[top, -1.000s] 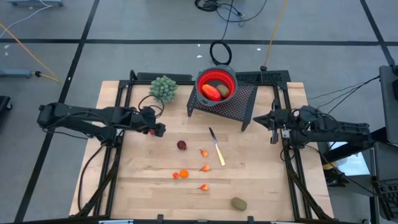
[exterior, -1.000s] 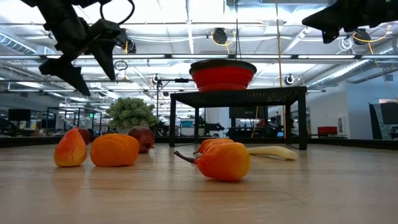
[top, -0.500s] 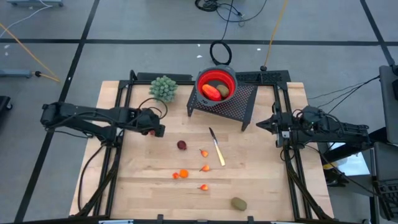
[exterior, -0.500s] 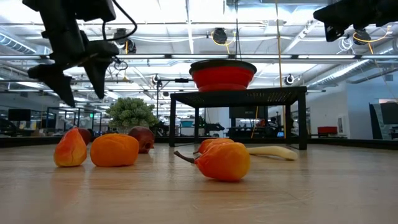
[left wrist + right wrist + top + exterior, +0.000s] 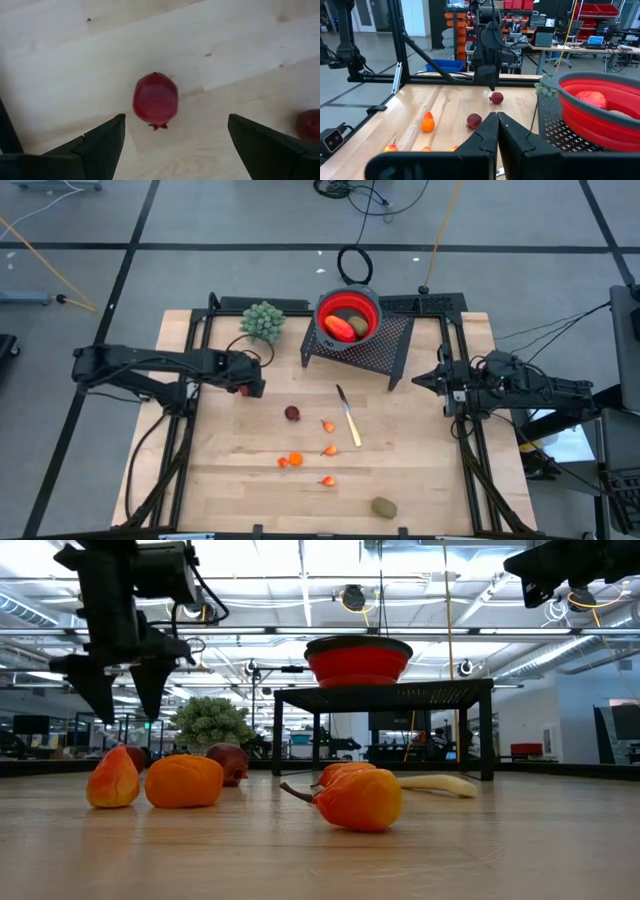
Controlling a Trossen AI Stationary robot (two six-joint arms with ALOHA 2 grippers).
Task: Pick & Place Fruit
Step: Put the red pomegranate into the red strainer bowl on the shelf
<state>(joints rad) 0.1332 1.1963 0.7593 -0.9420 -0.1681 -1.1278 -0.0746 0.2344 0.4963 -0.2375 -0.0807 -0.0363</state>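
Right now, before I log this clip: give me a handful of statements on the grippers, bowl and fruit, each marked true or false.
1. The left gripper is open above a dark red fruit. True.
2. The right gripper holds a fruit. False: it is shut on nothing, off at the table's right edge.
3. The red bowl sits on the black mesh stand. True.
4. The red bowl is empty. False: a red-orange fruit and a brownish-green fruit lie in it.
5. The knife lies inside the bowl. False: it lies on the table.
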